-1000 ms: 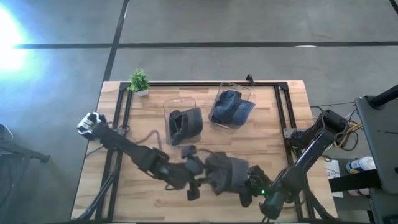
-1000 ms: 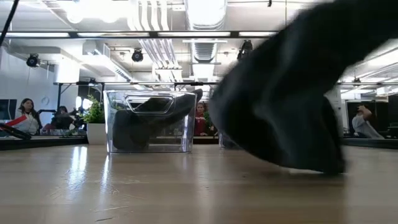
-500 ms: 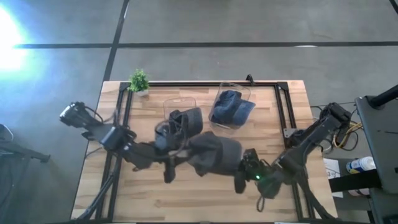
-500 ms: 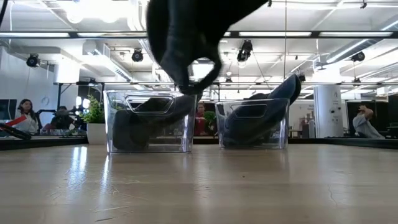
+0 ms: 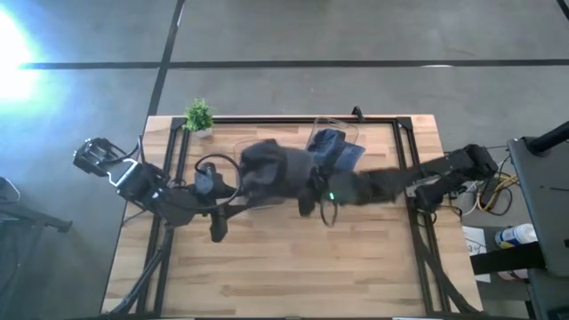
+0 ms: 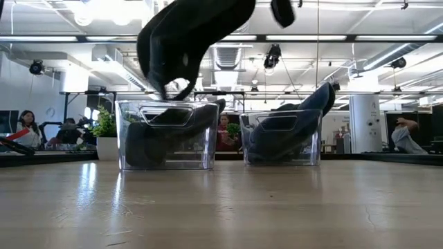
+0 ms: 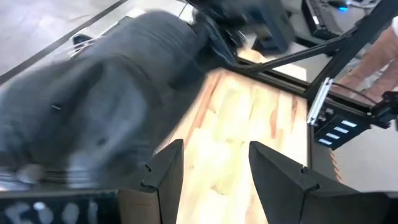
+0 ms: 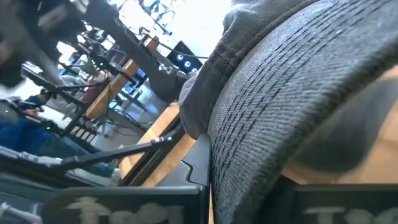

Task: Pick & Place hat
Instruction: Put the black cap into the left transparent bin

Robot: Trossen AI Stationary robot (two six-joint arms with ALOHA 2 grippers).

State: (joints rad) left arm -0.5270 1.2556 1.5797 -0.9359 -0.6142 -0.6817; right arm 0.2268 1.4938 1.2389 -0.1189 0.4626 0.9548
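We see the grey hat [image 5: 271, 167] held up in the air, clear of the wooden surface [image 5: 293, 258] and hanging over the left clear bin [image 6: 166, 135]; in the low view its lowest fold dips to about the bin's rim. That bin already holds a dark hat, and the right clear bin [image 6: 280, 138] beside it holds a blue-grey one [image 5: 333, 151], so we judge the picking part done and the placing part under way: what remains is to lower the hat into a bin and let go. The right gripper [image 5: 313, 185] reaches in from the right side of the table and meets the hat's right edge; the right wrist view is filled with ribbed grey fabric pressed close against the gripper, so we take it to be pinching the hat, though the contact itself is partly hidden. The left gripper [image 7: 211, 168] sits just beside the hat on its left, its fingers [image 7: 165, 171] spread apart with bare wood showing between them and nothing held. A small potted plant [image 5: 198, 116] stands at the far left corner, well apart from the work.
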